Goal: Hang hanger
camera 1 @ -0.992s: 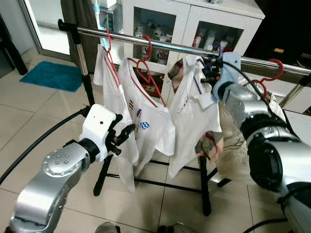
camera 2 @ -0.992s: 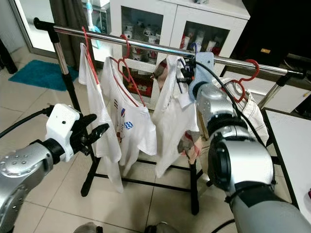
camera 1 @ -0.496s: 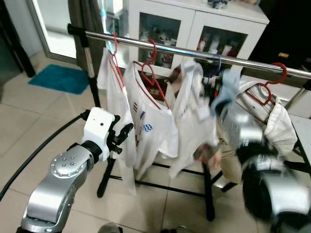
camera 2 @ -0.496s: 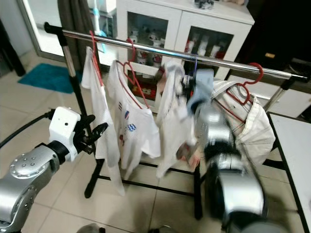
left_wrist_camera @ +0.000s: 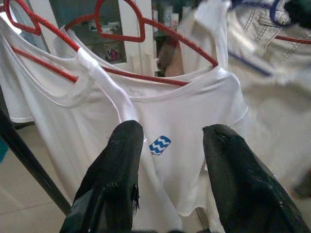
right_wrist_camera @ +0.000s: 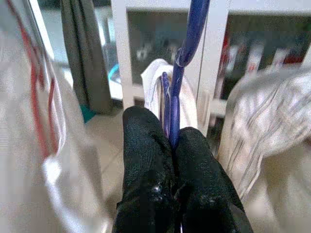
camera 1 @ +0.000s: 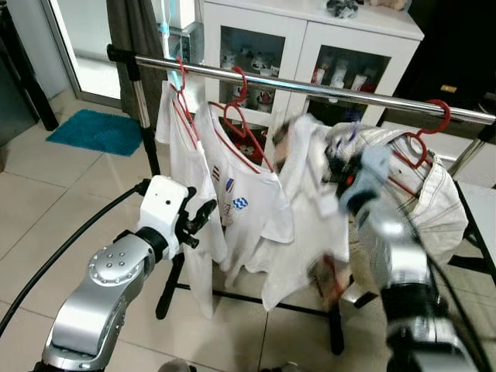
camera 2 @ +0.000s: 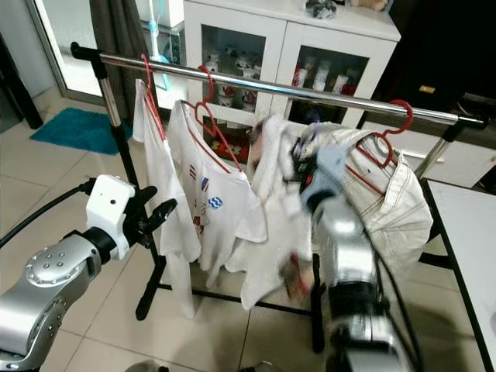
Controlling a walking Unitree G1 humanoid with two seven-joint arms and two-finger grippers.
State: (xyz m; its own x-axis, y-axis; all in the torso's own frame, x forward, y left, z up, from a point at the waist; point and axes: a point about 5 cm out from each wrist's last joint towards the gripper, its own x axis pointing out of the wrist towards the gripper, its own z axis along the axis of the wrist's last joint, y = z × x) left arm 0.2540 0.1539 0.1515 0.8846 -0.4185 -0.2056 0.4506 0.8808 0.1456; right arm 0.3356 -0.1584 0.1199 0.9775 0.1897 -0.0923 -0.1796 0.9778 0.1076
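Right gripper (right_wrist_camera: 175, 160) has come down from the rail (camera 1: 310, 87), its jaws clamped on the blue hanger (right_wrist_camera: 187, 43).
Hanger carries a white shirt (camera 1: 306, 225) below the rail; left gripper (left_wrist_camera: 170, 160) jaws stand apart.

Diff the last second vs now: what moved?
The right tool, shut on the blue hanger, dropped from up at the rail to below it, bringing the white shirt down and off the rail. The left tool stayed open by the hung shirts; red hangers unchanged.
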